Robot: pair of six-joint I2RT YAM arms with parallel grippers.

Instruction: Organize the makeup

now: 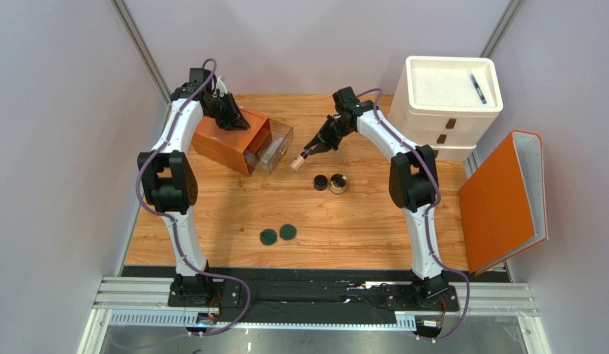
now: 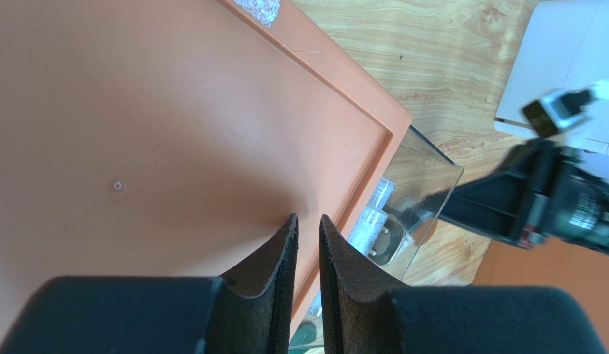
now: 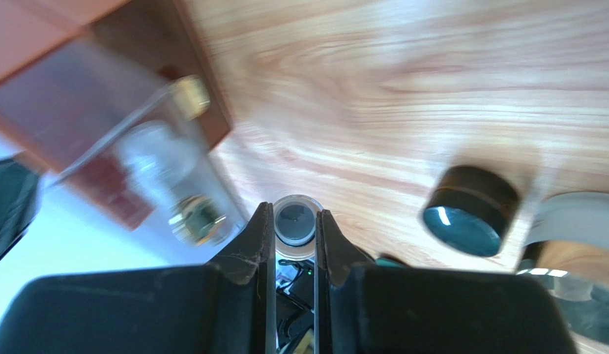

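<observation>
1. Wooden table [image 1: 344, 221], white walls around.
2. Right gripper [image 1: 306, 154] clamps a beige bottle [image 1: 295, 164] beside the clear drawer [image 1: 274, 147].
3. Left gripper [image 2: 309, 225], fingers nearly together, holds nothing over the orange box [image 1: 222, 140].
4. At 5 o'clock of the bottle: one black cap [image 1: 320, 181], one tan jar [image 1: 337, 183].
5. Two green discs [image 1: 278, 234] at 6.

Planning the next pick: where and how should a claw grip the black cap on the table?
Grip the black cap across its round side wall, coming straight down from above. It stands alone, a small gap from the tan jar, so set the fingers away from that side.
</observation>
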